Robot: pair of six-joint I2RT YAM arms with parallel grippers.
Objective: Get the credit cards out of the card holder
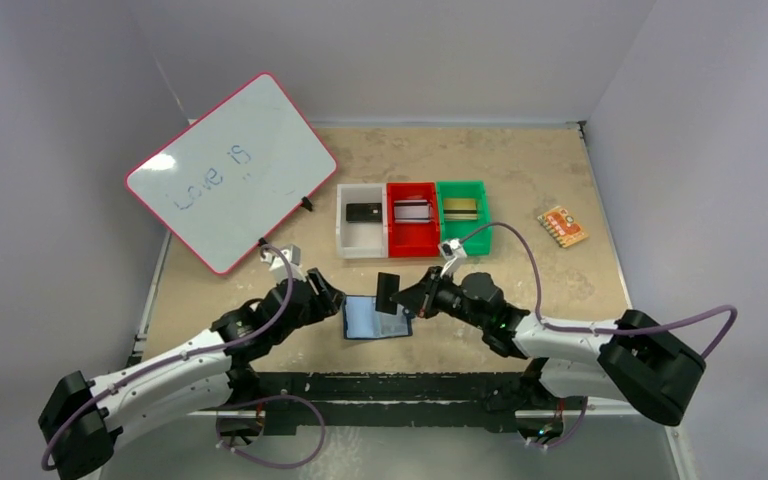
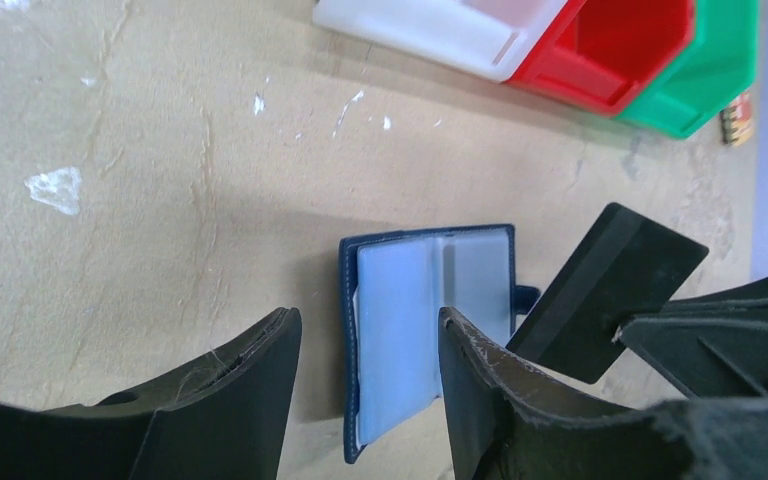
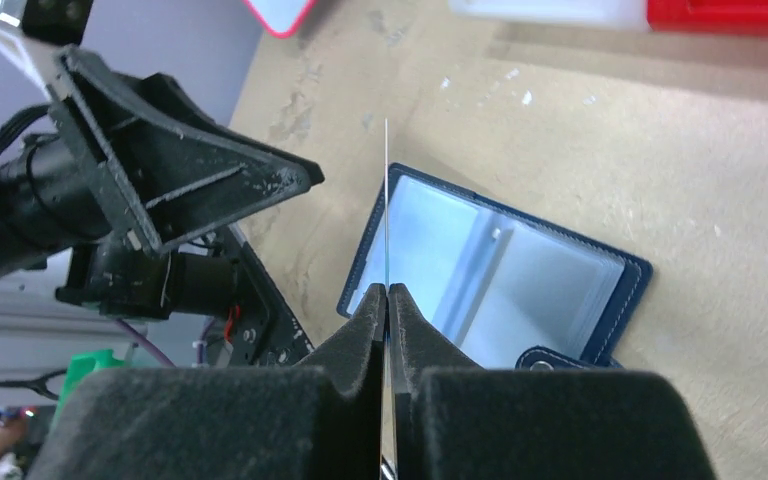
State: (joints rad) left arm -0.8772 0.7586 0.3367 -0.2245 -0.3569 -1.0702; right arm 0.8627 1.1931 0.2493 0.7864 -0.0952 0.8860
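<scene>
Tabletop: tan table [image 1: 560, 290] with grey walls around it; three bins [image 1: 412, 247] sit beyond both my grippers.
Card holder: the card holder [image 2: 430, 320] lies open and flat beneath and between my fingertips, pockets facing up.
Right gripper: my right gripper [image 3: 387, 300] is pinched tight on a black card [image 2: 610, 290], held clear of the holder.
Left gripper: my left gripper [image 2: 368, 335] is empty, jaws apart over the holder's edge, likely ready to take the card.
Next: the card probably goes to a bin.
</scene>
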